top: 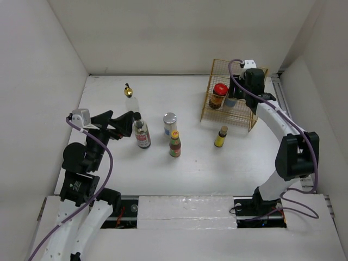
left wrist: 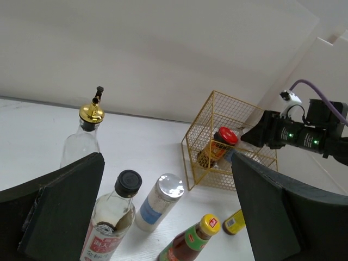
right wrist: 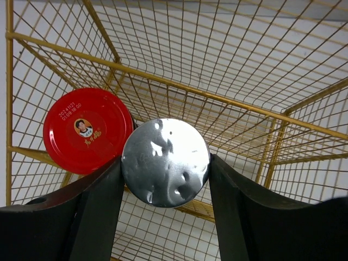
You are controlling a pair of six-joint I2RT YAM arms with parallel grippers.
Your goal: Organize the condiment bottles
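Note:
My right gripper (top: 240, 97) is shut on a silver-lidded can (right wrist: 166, 161) and holds it inside the gold wire rack (top: 260, 73), right beside the red-capped dark jar (right wrist: 88, 129), which stands in the rack (right wrist: 163, 76). My left gripper (top: 128, 123) is open and empty just left of the black-capped red-label bottle (top: 142, 133). The gold-topped clear bottle (top: 129, 95) stands behind it. A second silver-lidded can (top: 170, 124), the yellow-capped green bottle (top: 174, 144) and the small yellow bottle (top: 221, 136) stand mid-table. The left wrist view shows the black-capped bottle (left wrist: 114, 212) close to my left finger.
The rack stands at the table's back right, close to the right wall. White walls enclose the table on three sides. The right arm reaches over the table's right side, above and behind the small yellow bottle.

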